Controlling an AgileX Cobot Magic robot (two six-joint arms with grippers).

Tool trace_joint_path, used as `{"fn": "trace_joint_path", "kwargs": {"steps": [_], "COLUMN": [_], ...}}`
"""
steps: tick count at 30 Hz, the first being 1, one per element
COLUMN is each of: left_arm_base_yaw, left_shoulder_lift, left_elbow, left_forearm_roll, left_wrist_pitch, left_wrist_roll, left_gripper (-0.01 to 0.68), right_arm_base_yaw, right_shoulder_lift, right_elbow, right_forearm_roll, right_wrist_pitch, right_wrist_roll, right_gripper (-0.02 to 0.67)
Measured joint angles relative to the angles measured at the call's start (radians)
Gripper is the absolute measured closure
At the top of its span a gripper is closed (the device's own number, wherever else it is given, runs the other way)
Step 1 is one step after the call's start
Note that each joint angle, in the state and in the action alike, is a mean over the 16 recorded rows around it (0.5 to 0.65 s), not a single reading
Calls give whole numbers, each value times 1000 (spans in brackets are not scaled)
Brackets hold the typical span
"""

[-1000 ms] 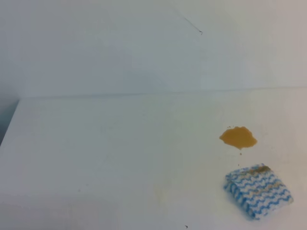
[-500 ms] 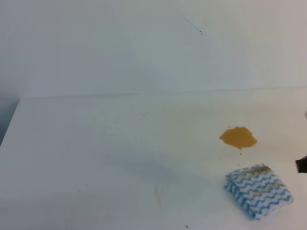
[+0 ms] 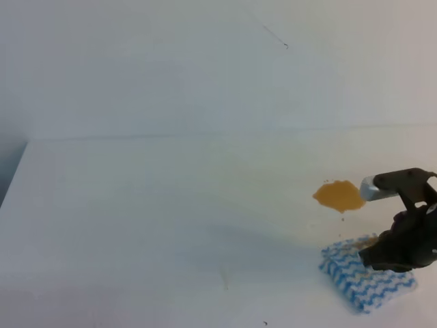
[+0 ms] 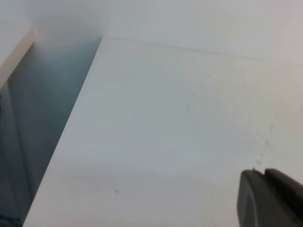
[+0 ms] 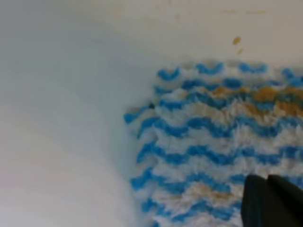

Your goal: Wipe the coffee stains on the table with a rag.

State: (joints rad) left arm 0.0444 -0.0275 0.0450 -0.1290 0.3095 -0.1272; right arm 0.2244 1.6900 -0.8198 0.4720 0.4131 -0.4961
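Note:
The coffee stains [image 3: 339, 195] form one orange-brown blotch on the white table [image 3: 171, 205], right of centre. Just in front of it lies the rag [image 3: 355, 281], blue and white zigzag with brownish smudges. My right gripper [image 3: 382, 256] reaches in from the right edge and hangs over the rag's far right part, covering it. In the right wrist view the rag [image 5: 213, 142] lies at the right of the frame and the gripper [image 5: 266, 178] is shut with nothing in it; whether it touches the cloth I cannot tell. Only the left wrist view shows my left gripper [image 4: 263, 174], shut over bare table [image 4: 165, 142].
A pale upright wall [image 3: 205, 68] stands behind the table. The table's left edge [image 4: 71, 132] drops to a dark gap. Tiny orange droplets [image 5: 236, 40] lie just beyond the rag's far edge.
My right arm has come in from the right edge and now hangs over the rag. The rag and the stain have not moved.

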Motion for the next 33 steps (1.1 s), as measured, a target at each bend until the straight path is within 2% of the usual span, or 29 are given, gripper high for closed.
{"fn": "trace_joint_path", "kwargs": {"steps": [18,33], "left_arm_base_yaw": [0,0], "left_shoulder_lift": [0,0], "left_elbow": [0,0], "left_forearm_roll": [0,0], "left_wrist_pitch": [0,0], "left_wrist_roll": [0,0], "left_gripper": [673,672], "right_arm_base_yaw": [0,0], "right_shoulder_lift": [123,124], "right_elbow": [-11,-18], "right_forearm_roll": [-18,-181], "right_wrist_pitch": [-9,-58], "right_wrist_roll": [14,150], "right_gripper": [651,651]}}
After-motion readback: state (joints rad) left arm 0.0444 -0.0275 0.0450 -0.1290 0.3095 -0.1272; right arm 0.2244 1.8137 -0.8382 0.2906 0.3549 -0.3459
